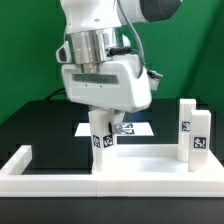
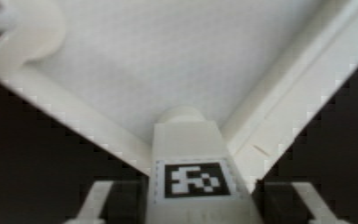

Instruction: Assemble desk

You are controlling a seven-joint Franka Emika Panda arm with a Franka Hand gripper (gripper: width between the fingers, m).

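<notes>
The white tabletop (image 1: 150,160) lies flat against the front wall. In the wrist view it shows as a recessed panel with raised rims (image 2: 158,70). A white leg (image 1: 101,139) with a square marker stands upright at its corner nearest the exterior view's left. It also shows in the wrist view (image 2: 197,165). My gripper (image 1: 104,128) reaches down over this leg. In the wrist view the gripper (image 2: 201,203) has a finger on each side of the leg with a dark pad against both sides, so it is closed on the leg. Two more legs (image 1: 196,134) stand upright at the tabletop's right end.
A long low white wall (image 1: 22,162) with a turned-up end runs along the front and the exterior view's left. The marker board (image 1: 135,128) lies on the black table behind the gripper. A green backdrop stands behind.
</notes>
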